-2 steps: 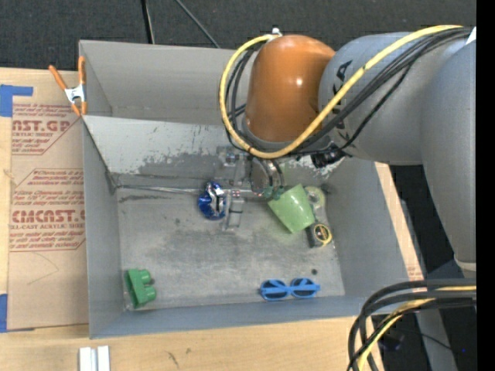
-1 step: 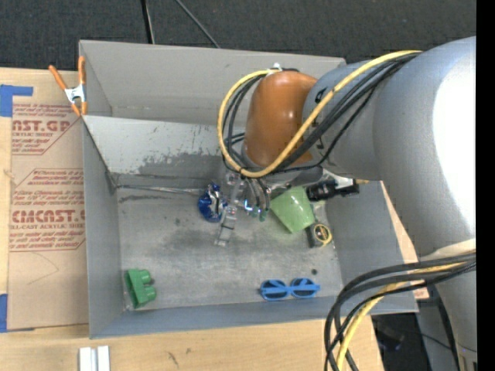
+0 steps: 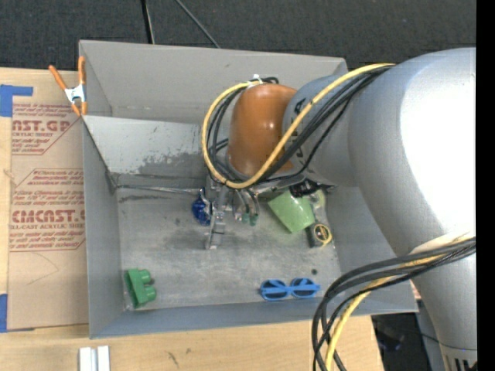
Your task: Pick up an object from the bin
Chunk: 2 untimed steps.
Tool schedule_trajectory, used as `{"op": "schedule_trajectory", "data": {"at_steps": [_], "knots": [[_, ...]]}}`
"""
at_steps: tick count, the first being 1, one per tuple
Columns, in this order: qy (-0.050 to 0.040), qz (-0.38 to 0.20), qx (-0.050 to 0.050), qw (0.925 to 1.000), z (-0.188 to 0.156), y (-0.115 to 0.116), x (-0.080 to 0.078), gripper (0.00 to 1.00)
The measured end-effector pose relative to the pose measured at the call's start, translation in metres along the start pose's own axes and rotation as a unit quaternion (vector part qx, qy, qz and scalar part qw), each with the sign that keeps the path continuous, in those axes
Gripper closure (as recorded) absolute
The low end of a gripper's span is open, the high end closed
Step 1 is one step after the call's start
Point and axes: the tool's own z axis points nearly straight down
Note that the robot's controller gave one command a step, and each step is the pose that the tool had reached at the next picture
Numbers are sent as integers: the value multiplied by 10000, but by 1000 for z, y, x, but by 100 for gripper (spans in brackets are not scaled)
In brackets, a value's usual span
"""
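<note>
Six: counting that many loose things in the grey metal bin [image 3: 170, 261]. Seeing one dark green toothed block [image 3: 139, 287] lying in the near left corner, well apart from the rest. Seeing one blue two-looped piece [image 3: 288, 288] lying by the near wall, right of centre. Finding one pale green cup beside one round black and yellow thing, lying tilted right of centre, partly under the arm. Noting one small blue thing [image 3: 203, 209] and one small green bit [image 3: 251, 219], lying left and right of the one gripper [image 3: 214, 236]. Hanging over bare floor near the middle, just right of the small blue thing. Not being able to tell the gripper's opening or any hold on a thing.
</note>
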Motion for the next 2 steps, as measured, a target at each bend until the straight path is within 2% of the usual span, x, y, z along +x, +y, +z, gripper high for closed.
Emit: {"op": "schedule_trajectory", "data": {"at_steps": [1,2], "knots": [[-6,3,-8,10000,-3,1,-1,100],[17,-11,-2,10000,-127,-12,0,100]]}}
